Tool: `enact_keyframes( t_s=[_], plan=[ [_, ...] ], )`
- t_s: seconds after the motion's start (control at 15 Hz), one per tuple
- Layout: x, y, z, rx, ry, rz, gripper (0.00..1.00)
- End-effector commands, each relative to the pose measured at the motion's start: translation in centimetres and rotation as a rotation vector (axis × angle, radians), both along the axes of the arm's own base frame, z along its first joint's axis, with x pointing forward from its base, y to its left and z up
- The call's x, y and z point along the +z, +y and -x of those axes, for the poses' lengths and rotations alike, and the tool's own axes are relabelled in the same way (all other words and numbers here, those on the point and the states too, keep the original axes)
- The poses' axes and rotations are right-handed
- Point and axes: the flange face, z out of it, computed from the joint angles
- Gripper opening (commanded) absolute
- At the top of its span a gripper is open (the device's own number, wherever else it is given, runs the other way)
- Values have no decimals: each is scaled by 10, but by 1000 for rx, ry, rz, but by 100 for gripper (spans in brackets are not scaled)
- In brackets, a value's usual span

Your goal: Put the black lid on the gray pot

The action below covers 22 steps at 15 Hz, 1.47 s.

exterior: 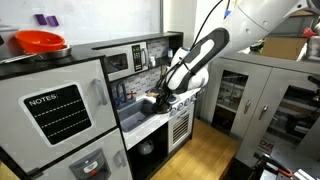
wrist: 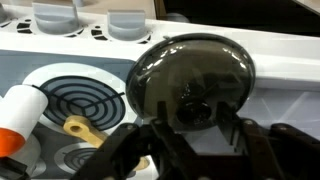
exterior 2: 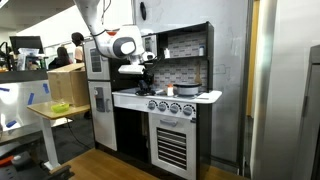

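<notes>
**Black lid, resting beside toy stove burners**

Lid (wrist: 195,70): round, dark, glossy, not yet pinched in the closing pincer (wrist: 197,128), one finger on either side of its middle. It rests on the white counter (exterior 2: 165,98), just beside a coil burner (wrist: 85,95). A yellow piece (wrist: 78,127) lies near the burner. The orange bowl (exterior: 40,42) sits well apart, atop the fridge.

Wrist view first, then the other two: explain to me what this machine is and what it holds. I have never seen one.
The machine is a robot arm working over a toy kitchen. Two cameras stand off in the room and show it from different sides. The third sits on the wrist, looking past the gripper, the arm's two-fingered hand. It is closing on the black lid's knob, not yet holding it, near a toy stove burner. A white-and-orange toy lies at the burner's edge.
</notes>
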Motion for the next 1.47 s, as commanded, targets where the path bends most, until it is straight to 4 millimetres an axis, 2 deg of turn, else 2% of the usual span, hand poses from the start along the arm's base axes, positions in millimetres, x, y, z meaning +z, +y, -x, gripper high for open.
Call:
enact_keyframes(
  t_s=[0.0,0.2,0.6,0.87,1.27,1.4],
  plan=[
    [-1,-2,-3,10,-1,-4,24],
    [0,-1,-4,10,-3,-7,8],
    [23,-9,13,-9,-15,23,8],
    [51,-24,31,-28,-20,52,8],
    [105,-69,57,-50,-64,101,8],
    [117,-95,64,-74,-68,115,8]
  ],
)
